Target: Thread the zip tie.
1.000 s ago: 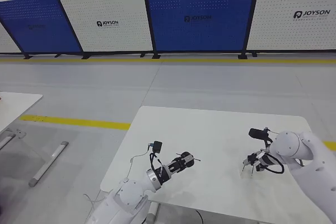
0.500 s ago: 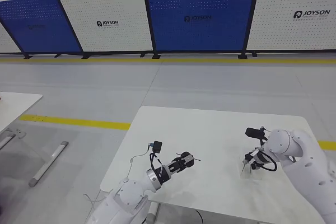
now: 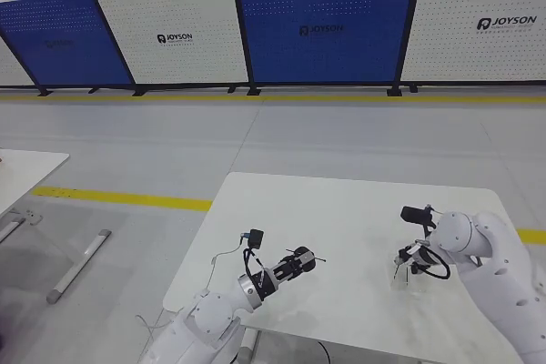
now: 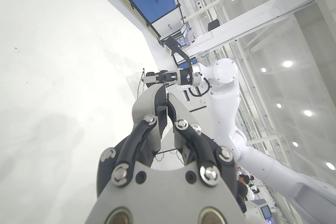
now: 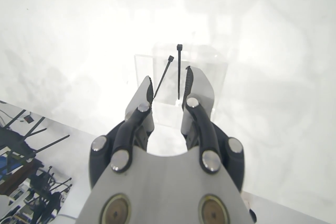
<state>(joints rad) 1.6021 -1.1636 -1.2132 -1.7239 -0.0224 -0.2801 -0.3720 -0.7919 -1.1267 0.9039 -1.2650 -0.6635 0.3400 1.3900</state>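
Right jaws parted, angled over zip ties [image 5: 178,70]

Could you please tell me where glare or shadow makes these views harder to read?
Right wrist view: strong light washes out the table, so the clear box barely shows, though both black zip ties stand out. Left wrist view: ceiling lights flare, yet the table keeps small specks visible. Top view: even light, no glare on the table.
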